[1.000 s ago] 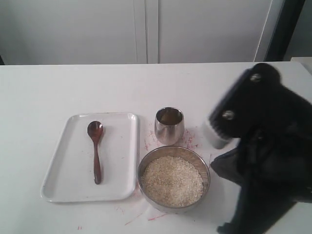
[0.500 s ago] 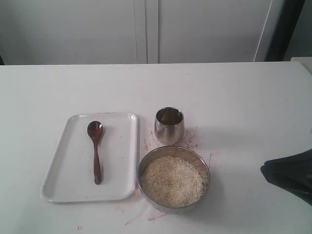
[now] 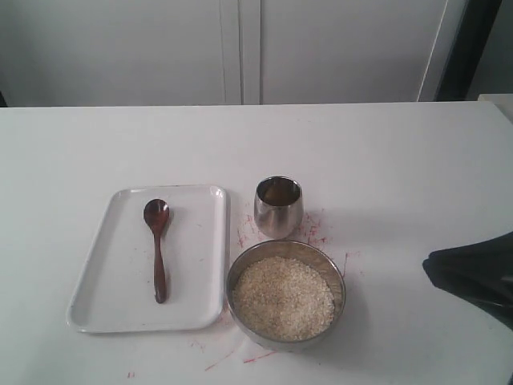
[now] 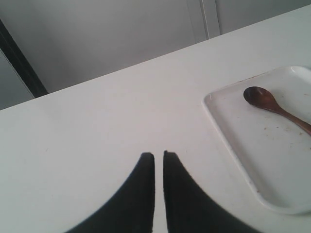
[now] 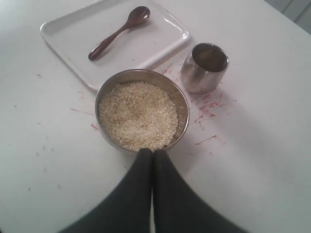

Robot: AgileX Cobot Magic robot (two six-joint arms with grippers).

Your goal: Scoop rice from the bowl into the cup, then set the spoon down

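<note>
The dark wooden spoon (image 3: 158,253) lies lengthwise on a white tray (image 3: 200,265), left of the other things. A wide steel bowl (image 3: 337,277) holds off-white rice (image 3: 282,297). Just behind it stands the small steel cup (image 3: 278,208). My right gripper (image 5: 153,151) is shut and empty, its tips just short of the bowl's (image 5: 182,109) rim in the right wrist view. In the exterior view it is a dark shape (image 3: 427,271) at the right edge. My left gripper (image 4: 159,154) is shut with a thin slit, empty, over bare table beside the tray (image 4: 243,136) and spoon (image 4: 272,103).
Red marks stain the white table (image 3: 321,228) around the cup and bowl. A pale wall with cabinet panels (image 3: 240,48) runs behind the table's far edge.
The right arm, which loomed large over the table's right side a second ago, has drawn back to the right edge. Spoon, cup and bowl have not moved.
</note>
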